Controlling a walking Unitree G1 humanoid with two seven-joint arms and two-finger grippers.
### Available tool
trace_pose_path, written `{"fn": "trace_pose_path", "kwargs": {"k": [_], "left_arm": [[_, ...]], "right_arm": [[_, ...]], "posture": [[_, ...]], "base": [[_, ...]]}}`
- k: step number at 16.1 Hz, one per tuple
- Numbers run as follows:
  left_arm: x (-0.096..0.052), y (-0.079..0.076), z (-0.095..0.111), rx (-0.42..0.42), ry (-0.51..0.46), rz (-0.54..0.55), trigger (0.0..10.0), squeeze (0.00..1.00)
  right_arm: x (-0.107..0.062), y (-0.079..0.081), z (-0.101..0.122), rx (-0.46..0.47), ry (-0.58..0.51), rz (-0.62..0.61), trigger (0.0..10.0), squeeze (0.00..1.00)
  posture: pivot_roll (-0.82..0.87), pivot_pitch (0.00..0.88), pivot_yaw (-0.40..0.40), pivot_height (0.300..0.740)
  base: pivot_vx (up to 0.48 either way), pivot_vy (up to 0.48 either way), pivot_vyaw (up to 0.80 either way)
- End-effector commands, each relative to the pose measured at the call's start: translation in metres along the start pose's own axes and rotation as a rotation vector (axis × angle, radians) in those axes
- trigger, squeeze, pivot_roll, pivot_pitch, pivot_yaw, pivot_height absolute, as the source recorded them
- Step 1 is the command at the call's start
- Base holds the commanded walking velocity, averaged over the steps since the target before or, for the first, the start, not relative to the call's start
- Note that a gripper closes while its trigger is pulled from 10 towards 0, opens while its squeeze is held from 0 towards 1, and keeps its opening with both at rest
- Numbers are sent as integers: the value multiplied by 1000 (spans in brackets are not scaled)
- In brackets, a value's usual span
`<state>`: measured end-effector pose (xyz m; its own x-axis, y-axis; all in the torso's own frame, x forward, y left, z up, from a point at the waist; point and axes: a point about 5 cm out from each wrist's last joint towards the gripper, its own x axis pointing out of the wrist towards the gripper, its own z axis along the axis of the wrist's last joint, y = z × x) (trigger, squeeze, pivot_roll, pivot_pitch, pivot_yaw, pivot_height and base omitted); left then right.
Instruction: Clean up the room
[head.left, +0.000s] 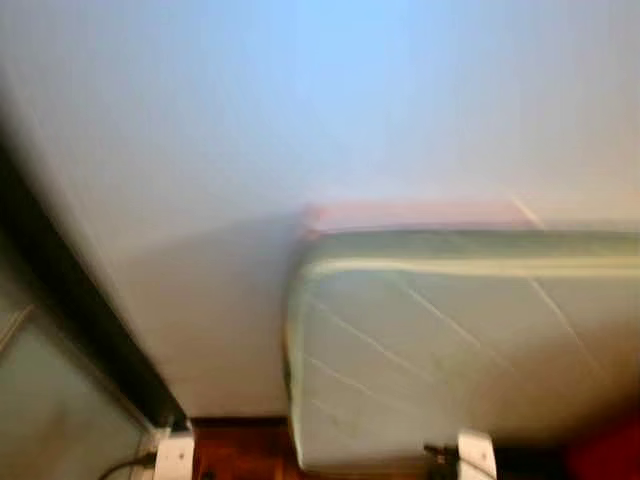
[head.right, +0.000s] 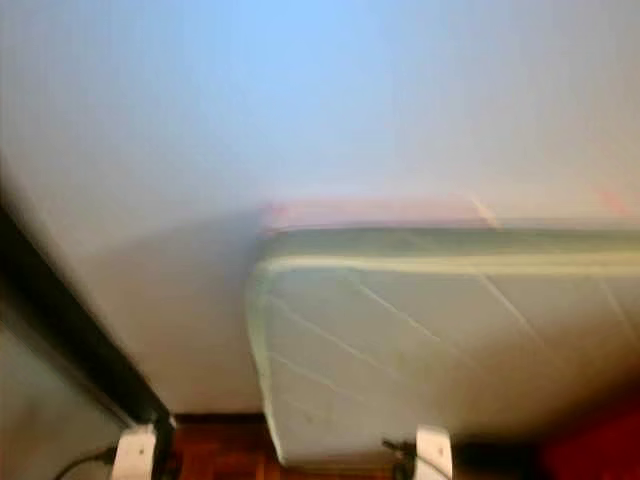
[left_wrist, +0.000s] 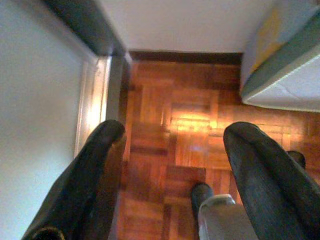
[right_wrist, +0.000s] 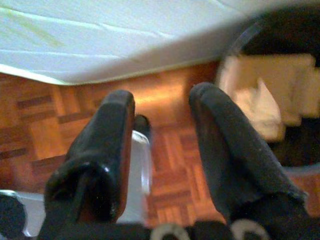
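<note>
Beside the mattress (head.left: 450, 350), both hands hung empty, fingers apart; a dark bin (right_wrist: 295, 100) of cardboard lay at the right hand's (right_wrist: 160, 115) two o'clock.

Glossy wooden parquet floor (left_wrist: 180, 125); the mattress (head.left: 460, 340) looks like smooth quilted cloth, though blurred.

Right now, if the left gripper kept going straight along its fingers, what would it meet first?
Probably the parquet floor: the open left gripper points down at bare wood, between the dark door frame and the mattress corner. Depth is unclear.
</note>
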<state>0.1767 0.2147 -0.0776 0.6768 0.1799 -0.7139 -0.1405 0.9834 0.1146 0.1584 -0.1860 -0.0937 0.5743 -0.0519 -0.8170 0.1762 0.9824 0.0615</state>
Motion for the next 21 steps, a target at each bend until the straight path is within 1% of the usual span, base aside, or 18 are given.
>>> {"fn": "trace_pose_path", "kwargs": {"k": [1, 14, 15, 16, 17, 20, 21], "left_arm": [[-2, -42, -9, -120, 87, -93, 10000, 0], [-2, -42, -9, -125, 87, -92, 10000, 0], [-2, -42, -9, -124, 87, -92, 10000, 0], [-2, -42, -10, -122, 87, -91, 10000, 0], [-2, -42, -10, -120, 87, -90, 10000, 0], [-3, -42, -11, -116, 89, -89, 10000, 0], [-3, -42, -11, -110, 89, -87, 10000, 0]], "right_arm": [[3, -29, 31, -1, 68, 69, 10000, 0], [3, -29, 31, 16, 65, 47, 10000, 0], [3, -29, 31, 41, 57, 37, 10000, 0], [3, -30, 30, 40, 59, 26, 10000, 0], [3, -29, 30, 79, 48, 25, 10000, 0], [3, -31, 27, 93, 62, 6, 10000, 0], [3, -31, 26, 76, 71, 2, 10000, 0]], "posture": [[103, 0, -142, 740], [104, 0, -140, 740], [104, 0, -140, 740], [105, 0, -140, 740], [105, 0, -140, 740], [101, 0, -141, 740], [100, 0, -141, 740]], "base": [[0, 0, -731], [0, 0, -728], [0, 0, 0], [0, 0, 0], [0, 0, 0], [0, 0, 0], [0, 0, 0]]}}
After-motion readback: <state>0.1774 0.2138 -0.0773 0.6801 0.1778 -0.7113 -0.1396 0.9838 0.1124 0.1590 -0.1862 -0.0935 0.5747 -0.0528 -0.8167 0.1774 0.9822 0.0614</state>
